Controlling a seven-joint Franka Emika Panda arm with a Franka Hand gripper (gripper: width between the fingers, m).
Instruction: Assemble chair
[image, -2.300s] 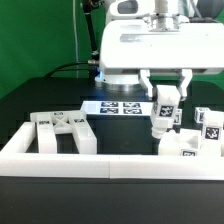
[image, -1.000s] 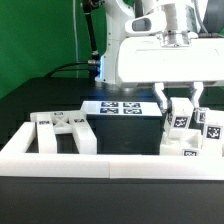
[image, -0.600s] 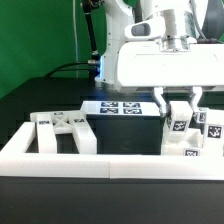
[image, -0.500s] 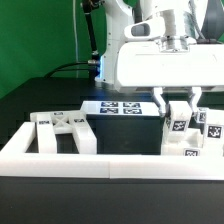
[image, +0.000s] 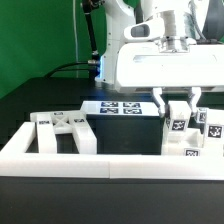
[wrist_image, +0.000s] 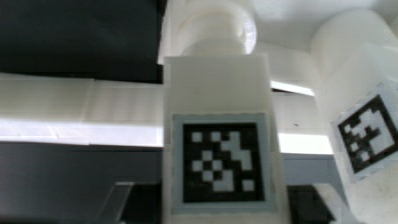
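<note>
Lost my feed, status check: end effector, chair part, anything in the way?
End effector shut on square post. Post upright. Other tagged parts crowd its side.

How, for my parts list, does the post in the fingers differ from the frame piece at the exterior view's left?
The post is held upright between the fingers; the frame piece lies flat on the table, untouched. The post is one square bar; the frame piece is wider, with several bars and gaps. Both are white and bear black-and-white tags.
</note>
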